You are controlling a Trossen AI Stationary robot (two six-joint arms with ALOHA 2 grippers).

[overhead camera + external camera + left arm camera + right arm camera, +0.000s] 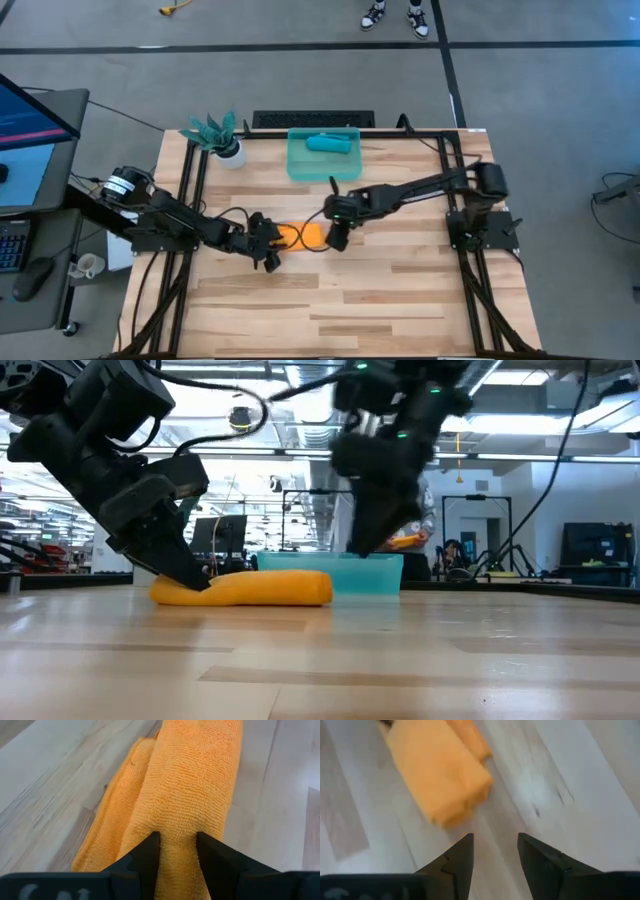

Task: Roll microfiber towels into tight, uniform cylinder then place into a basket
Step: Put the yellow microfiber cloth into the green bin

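Note:
The orange towel lies rolled into a loose cylinder on the wooden table's middle. My left gripper is shut on its left end. My right gripper hangs open above the table just off the roll's right end, nothing between its fingers. In the low view it stands well clear of the tabletop. The teal-green basket stands at the far middle. A rolled teal-blue towel lies inside it. My left gripper pinches the orange roll's left end between its two fingers; the cloth narrows where they close on it. The fingers slant down from the table's left and lie along the roll. The roll rests on the table, with a flatter loose layer beside it.
A teal-leaved plant in a white pot stands at the far left corner. Bare wood stretches across the near half of the table. A desk with a monitor stands beyond the left edge.

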